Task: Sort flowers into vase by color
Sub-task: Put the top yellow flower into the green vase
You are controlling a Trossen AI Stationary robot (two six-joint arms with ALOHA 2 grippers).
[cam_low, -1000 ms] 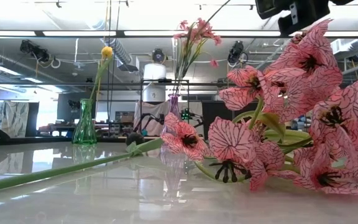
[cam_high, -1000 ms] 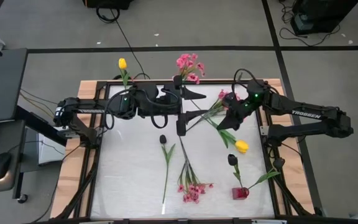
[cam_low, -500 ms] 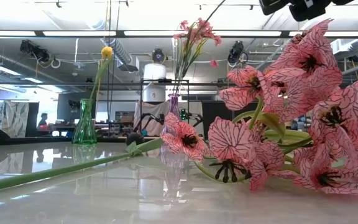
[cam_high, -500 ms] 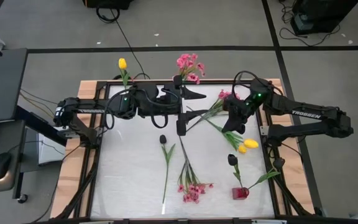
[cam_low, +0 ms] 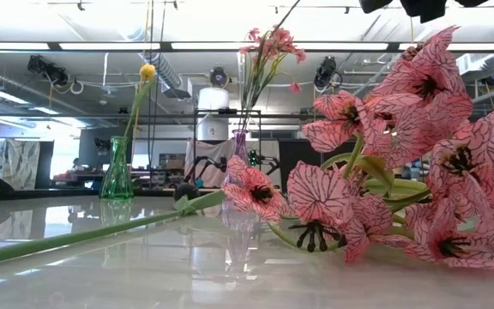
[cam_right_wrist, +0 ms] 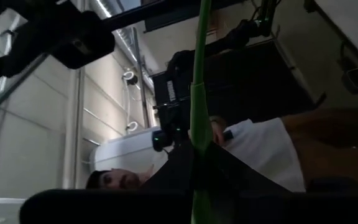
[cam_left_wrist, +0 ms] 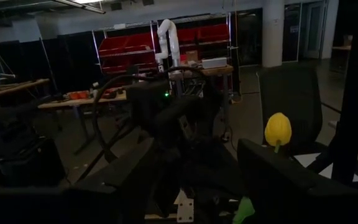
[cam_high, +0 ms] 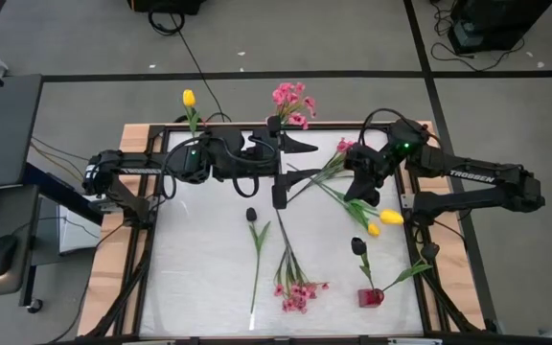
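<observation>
- The right gripper (cam_high: 359, 187) hangs over the white-topped bench (cam_high: 199, 278) at about 2 o'clock from its middle, jaws nearly closed on the green stem of a yellow tulip (cam_high: 390, 218); the bloom hangs toward 4 o'clock from the jaws, and in the right wrist view the stem (cam_right_wrist: 199, 106) runs straight between the dark fingers
- White lettering on the right arm reads "TROSSEN" (cam_high: 471, 175)
- The left gripper (cam_high: 278, 144) reaches along the 12 o'clock edge of the bench, jaws well apart and holding nothing
- A green glass vase (cam_low: 117, 172) at about 11 o'clock holds one yellow tulip (cam_high: 189, 98); a purple vase (cam_high: 274, 125) at 12 o'clock holds a spray of pink blossoms (cam_high: 293, 102)
- A small red vase (cam_high: 370, 297) stands at about 5 o'clock, with a dark red tulip (cam_high: 357, 246) just beside it
- Lying on the bench: another dark tulip (cam_high: 252, 215) near the middle, a pink spray (cam_high: 296, 293) at 6 o'clock, and a pink spray (cam_high: 349, 148) under the right arm
</observation>
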